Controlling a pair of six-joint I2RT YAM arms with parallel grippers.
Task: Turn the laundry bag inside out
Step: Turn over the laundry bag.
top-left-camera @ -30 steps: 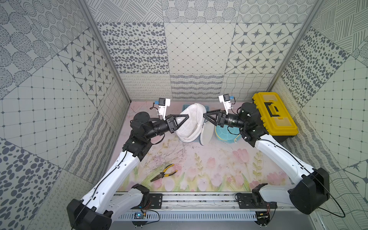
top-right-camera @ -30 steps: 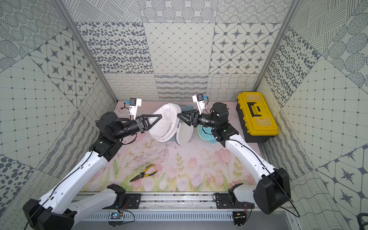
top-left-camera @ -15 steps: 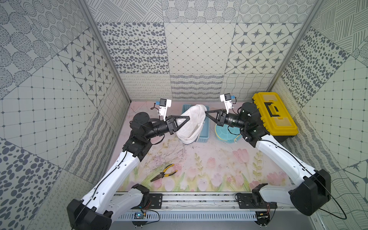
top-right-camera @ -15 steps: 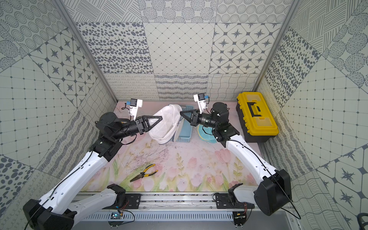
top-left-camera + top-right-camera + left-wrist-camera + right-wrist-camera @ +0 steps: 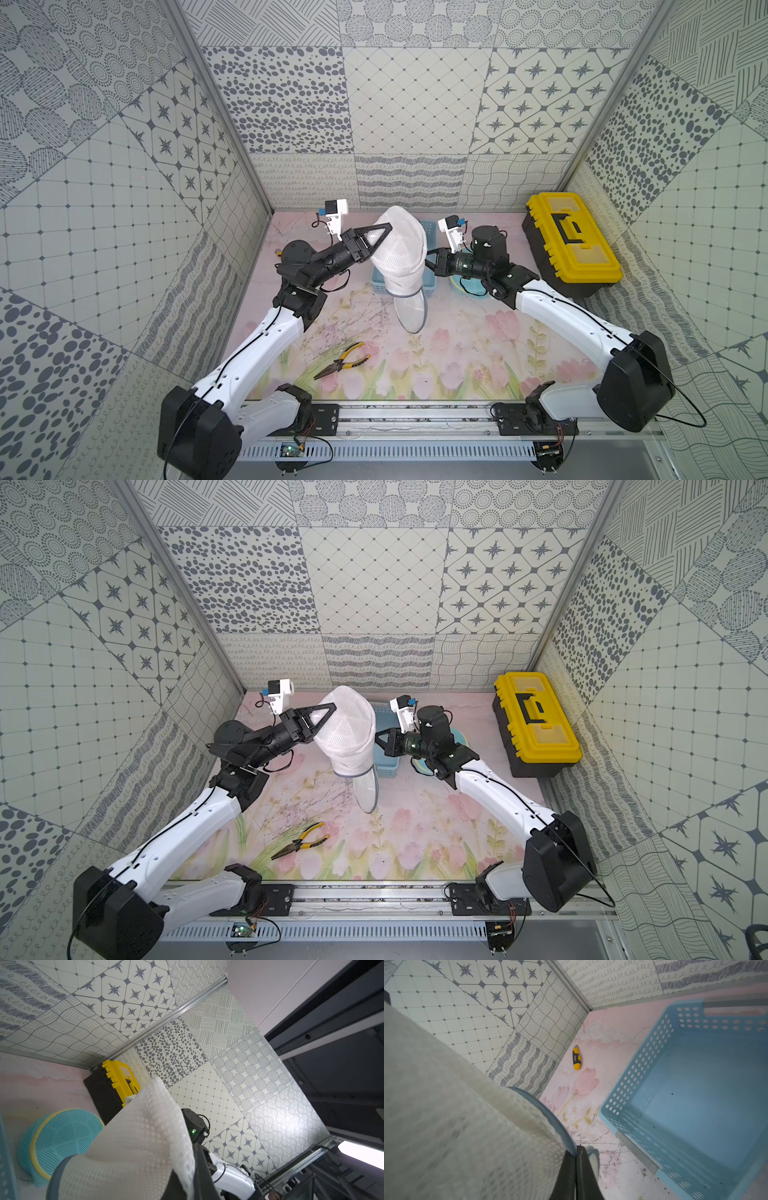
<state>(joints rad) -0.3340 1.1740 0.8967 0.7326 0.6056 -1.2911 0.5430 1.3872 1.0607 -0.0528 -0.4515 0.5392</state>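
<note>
Laundry bag: the white mesh laundry bag (image 5: 401, 249) hangs in the air between the two arms, above the blue basket (image 5: 430, 232) at the back of the bench (image 5: 457, 353); its grey-trimmed mouth and a smoother, see-through layer (image 5: 409, 309) droop toward the floral surface.
Left end effector: the left end effector (image 5: 386, 227) is clenched on the upper part of the mesh, high on the side nearest its own arm, and carries most of the weight.
Right end effector: the right end effector (image 5: 576, 1159) is pinched tight on the grey trim at the bag's rim; the right wrist view shows its fingers pressed together with the hem between them.
Step in hand: judged from the drooping inner layer, the bag is partly everted and the rim must be drawn over the body.
How to do it well: hold the upper grip steady as an anchor, pull the rim along the length of the bag rather than sideways, and keep the mesh taut so it rolls instead of bunching.
Clearance: stay lifted so the hanging layer does not drag on the basket or the teal mesh pouch (image 5: 60, 1138) beside it.
Uncertain: how much fabric the rim grip has caught is unclear; it may be only the trim, so a hard tug could slip.
Bystanders: the pliers (image 5: 343, 365) and yellow toolbox (image 5: 571, 245) lie well apart.
</note>
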